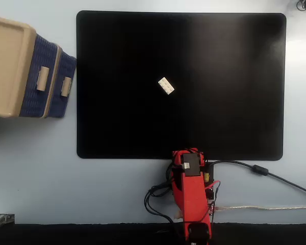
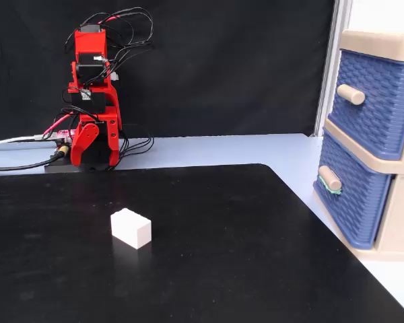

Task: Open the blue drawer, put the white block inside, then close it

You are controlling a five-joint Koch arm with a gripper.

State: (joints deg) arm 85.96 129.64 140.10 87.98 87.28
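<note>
One white block [image 1: 166, 86], studded and rectangular, on a matte black mat [image 1: 234, 102], two woven-textured drawers, the blue drawer [image 2: 350, 194] shut, red folded arm [image 2: 93, 101], gripper state unclear.

blue drawer [image 2: 353, 195]: woven-textured plastic | white block [image 2: 131, 228]: smooth matt plastic | mat [image 1: 194, 61]: matt black | counter [image 1: 41, 168]: smooth pale blue

A pale blue table [image 1: 35, 168] carries a black mat [image 1: 219, 102], with the white block [image 1: 166, 86] on it
</note>
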